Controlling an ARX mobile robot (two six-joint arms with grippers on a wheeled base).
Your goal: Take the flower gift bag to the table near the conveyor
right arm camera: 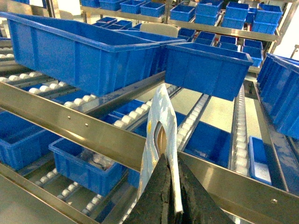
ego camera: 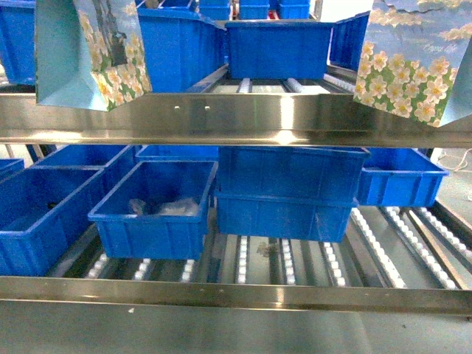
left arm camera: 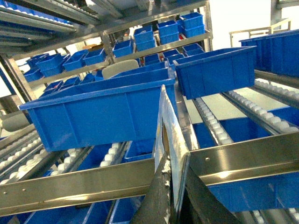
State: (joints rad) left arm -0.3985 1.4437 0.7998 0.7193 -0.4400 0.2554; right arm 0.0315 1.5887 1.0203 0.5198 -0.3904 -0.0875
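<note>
The left gripper (left arm camera: 170, 186) was closed on a flower gift bag (ego camera: 88, 51) at 10 o'clock in the head view. The right gripper (right arm camera: 170, 186) pinched a second bag (ego camera: 409, 63) at 2 o'clock. Both bags hung before the conveyor (ego camera: 236, 118) with blue bins (ego camera: 276, 48).

The conveyor (ego camera: 243, 110) is steel-framed racking with lanes of small white rollers (ego camera: 335, 262), standing just beyond both claws. Blue bins (ego camera: 284, 192) sit on its roller lanes on both tiers, one open bin (ego camera: 151, 214) on the lower tier holding something pale and crumpled.
</note>
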